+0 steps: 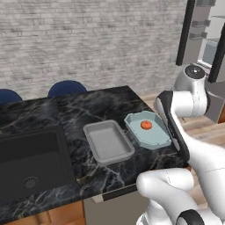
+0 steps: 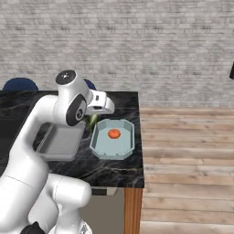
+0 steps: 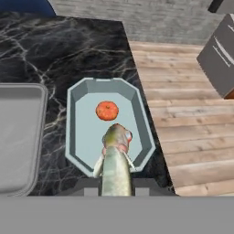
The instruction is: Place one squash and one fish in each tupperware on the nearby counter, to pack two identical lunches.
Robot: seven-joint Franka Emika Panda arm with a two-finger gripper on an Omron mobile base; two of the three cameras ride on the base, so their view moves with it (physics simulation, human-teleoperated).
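We hold the slender yellow-green fish (image 3: 115,160) in our closed gripper (image 3: 114,183) above the pale blue octagonal tupperware (image 3: 77,137); releasing off-centre could knock the orange-red squash (image 3: 107,110) or miss the rim.

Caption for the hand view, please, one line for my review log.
Gripper holds the yellow-green fish above the octagonal tupperware, where one squash already lies.

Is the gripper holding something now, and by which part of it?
Yes: the gripper holds the yellow-green fish by its tail end, head forward over the blue-grey tupperware.
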